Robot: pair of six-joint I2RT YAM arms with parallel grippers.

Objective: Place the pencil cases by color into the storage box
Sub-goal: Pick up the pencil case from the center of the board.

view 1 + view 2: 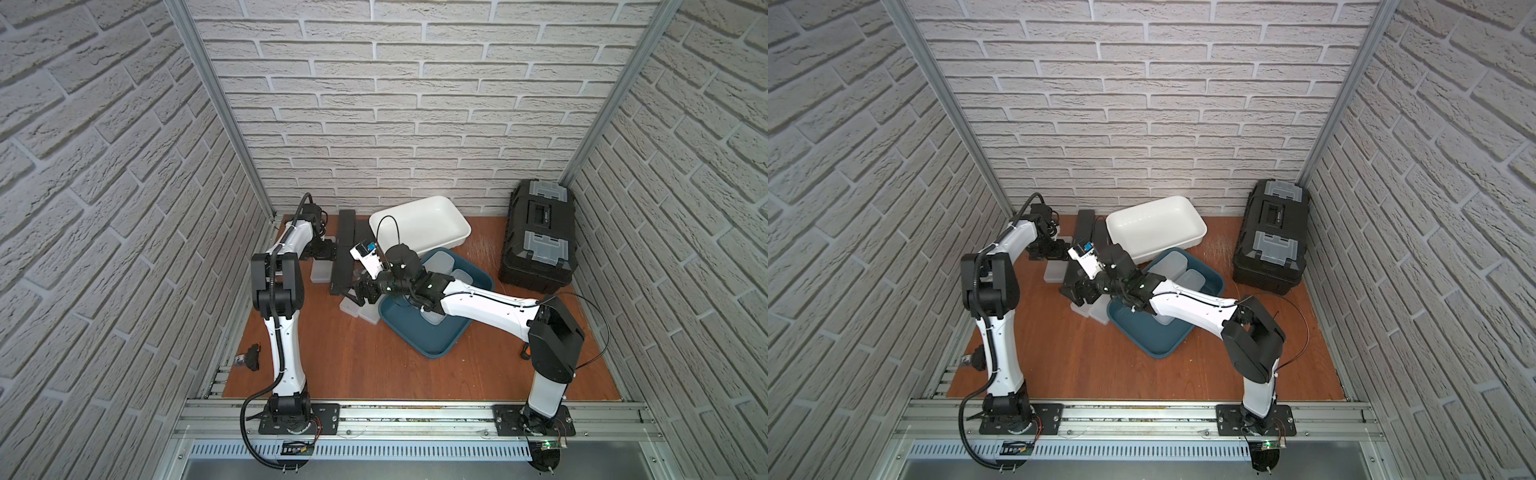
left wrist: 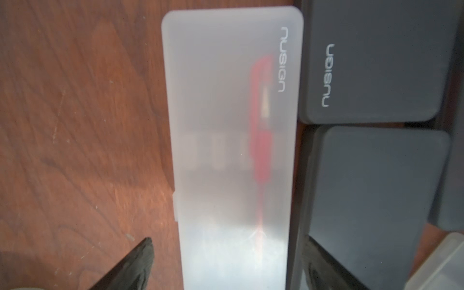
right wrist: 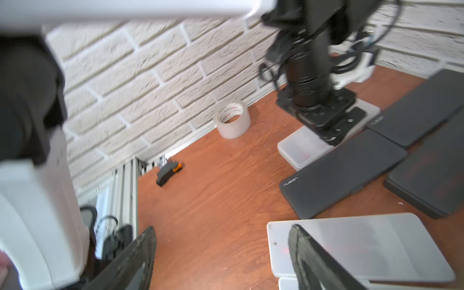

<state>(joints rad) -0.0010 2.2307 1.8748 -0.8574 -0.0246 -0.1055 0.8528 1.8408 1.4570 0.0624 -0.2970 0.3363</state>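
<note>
Over on the far left of the wooden table (image 1: pixel 365 365), the left gripper (image 2: pixel 228 241) is down low over a frosted pencil case (image 2: pixel 231 150) that lies flat on the wood. Its fingers are spread to either side of the case's width. A strip of bare table shows between the outer finger (image 2: pixel 135 261) and the case's edge, so the gripper is released and clamps nothing. A red pen (image 2: pixel 261 125) shows dimly through the lid. Tight against that case's other long edge lie the black pencil cases (image 2: pixel 371 62), two of them end to end, with more dark cases beyond. The right gripper (image 3: pixel 222 227) reaches in from the other side, well above the table, its fingers wide apart with only bare wood between them. One finger (image 3: pixel 308 251) stands in front of a second frosted case (image 3: pixel 376 246), and I cannot tell whether it touches it; it grasps nothing. Under the right arm sits a blue tray (image 1: pixel 436 340) with several frosted cases (image 1: pixel 440 262) lying inside it. Just behind the tray, by the back wall, is a white tub (image 1: pixel 419 226). A black toolbox (image 1: pixel 538 237) stands in the far right corner. A tape roll (image 3: pixel 233 120) sits on the table by the left wall.
</note>
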